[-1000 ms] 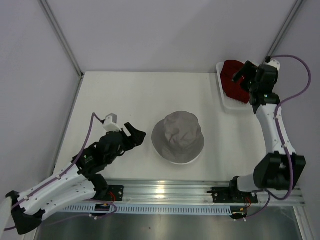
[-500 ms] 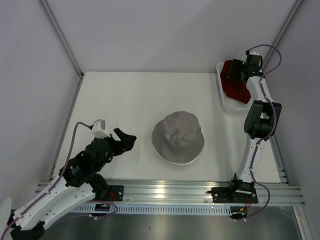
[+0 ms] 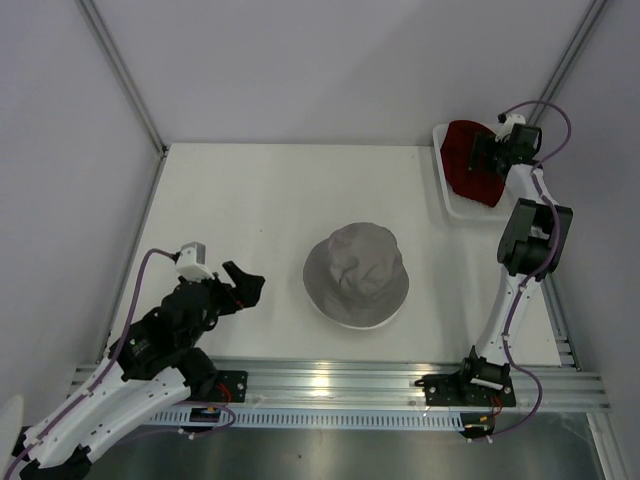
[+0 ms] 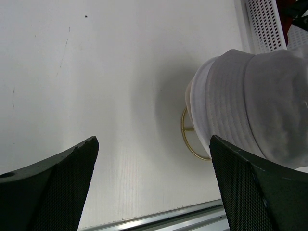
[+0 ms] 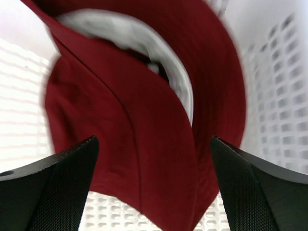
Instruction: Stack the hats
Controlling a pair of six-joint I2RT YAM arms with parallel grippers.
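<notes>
A grey hat [image 3: 355,272] sits on top of a pile at the table's middle, with a white hat's brim [image 3: 366,322] showing under it. In the left wrist view the grey hat [image 4: 276,96] covers the white hat [image 4: 216,106], with a beige sliver [image 4: 188,95] below. My left gripper [image 3: 245,283] is open and empty, left of the pile and apart from it; it also shows in its own view [image 4: 154,192]. A dark red hat [image 3: 462,158] lies in the basket. My right gripper [image 3: 476,156] hangs open just above the dark red hat [image 5: 144,125], holding nothing [image 5: 154,192].
The white slatted basket [image 3: 455,208] stands at the table's far right corner; its wall shows in the right wrist view [image 5: 24,96] and in the left wrist view [image 4: 263,24]. A gold wire ring base [image 4: 188,142] shows under the pile. A metal rail [image 3: 330,385] runs along the near edge.
My left arm has drawn back toward the near left, away from the pile. My right arm has come down and shifted over the basket, its gripper now above the dark red hat.
</notes>
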